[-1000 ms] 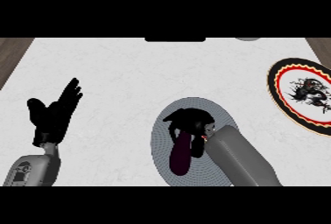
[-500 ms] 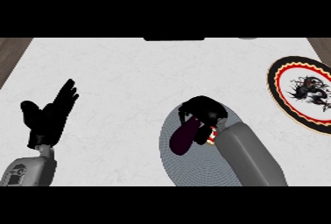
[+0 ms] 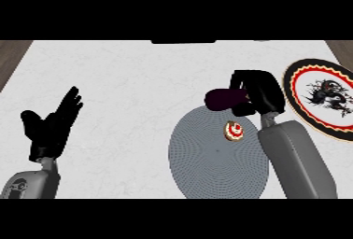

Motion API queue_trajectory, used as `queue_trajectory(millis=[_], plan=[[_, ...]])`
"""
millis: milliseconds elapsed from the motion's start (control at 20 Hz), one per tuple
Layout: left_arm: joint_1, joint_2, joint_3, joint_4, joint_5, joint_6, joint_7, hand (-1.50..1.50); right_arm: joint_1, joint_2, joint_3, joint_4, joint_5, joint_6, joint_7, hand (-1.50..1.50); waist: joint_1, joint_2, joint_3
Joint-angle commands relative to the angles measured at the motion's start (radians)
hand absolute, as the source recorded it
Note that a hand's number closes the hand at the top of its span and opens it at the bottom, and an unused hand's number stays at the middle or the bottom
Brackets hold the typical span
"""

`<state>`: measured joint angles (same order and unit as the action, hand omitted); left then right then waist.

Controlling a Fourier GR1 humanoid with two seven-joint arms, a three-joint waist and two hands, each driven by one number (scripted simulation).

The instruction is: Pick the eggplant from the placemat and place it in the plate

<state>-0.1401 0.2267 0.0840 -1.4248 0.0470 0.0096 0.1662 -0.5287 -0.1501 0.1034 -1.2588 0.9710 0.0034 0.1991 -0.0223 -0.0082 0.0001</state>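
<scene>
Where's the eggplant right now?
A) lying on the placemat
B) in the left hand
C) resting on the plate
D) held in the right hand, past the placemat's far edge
D: the right hand is curled round the eggplant, which shows beyond the grey placemat's far edge and short of the plate.

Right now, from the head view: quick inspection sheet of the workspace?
Surface: white marbled counter.
Job's things: eggplant held above the far rim of the grey round placemat; plate at the right, nothing on it.
Clutter: small red-and-white round item lying on the placemat.
Hands: right hand curled round the eggplant; left hand open, resting at the left, fingers up.
Cables: nothing seen.
Surroundings: wooden floor strips at both far corners.
</scene>
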Motion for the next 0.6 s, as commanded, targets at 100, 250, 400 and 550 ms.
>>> queue_trajectory(millis=[100,250,400,550], plan=[[-0.016,-0.019,-0.016,0.005,-0.022,0.019,-0.002,0.00,0.002,-0.027,-0.071,-0.133,0.149,-0.231,0.149,1.50,0.009,0.005,0.000],[-0.058,0.021,0.013,0.004,-0.008,0.004,0.057,0.00,0.096,-0.064,-0.129,-0.267,0.112,-0.210,0.177,1.50,0.002,0.004,0.000],[0.007,-0.042,-0.028,-0.014,-0.038,0.032,-0.007,0.00,0.076,-0.074,-0.227,-0.216,0.025,-0.225,0.156,1.50,0.020,0.007,0.000],[-0.004,-0.037,-0.015,0.021,-0.026,0.012,-0.019,0.00,0.106,-0.098,-0.294,-0.226,-0.035,-0.223,0.155,1.50,0.017,0.007,0.000]])
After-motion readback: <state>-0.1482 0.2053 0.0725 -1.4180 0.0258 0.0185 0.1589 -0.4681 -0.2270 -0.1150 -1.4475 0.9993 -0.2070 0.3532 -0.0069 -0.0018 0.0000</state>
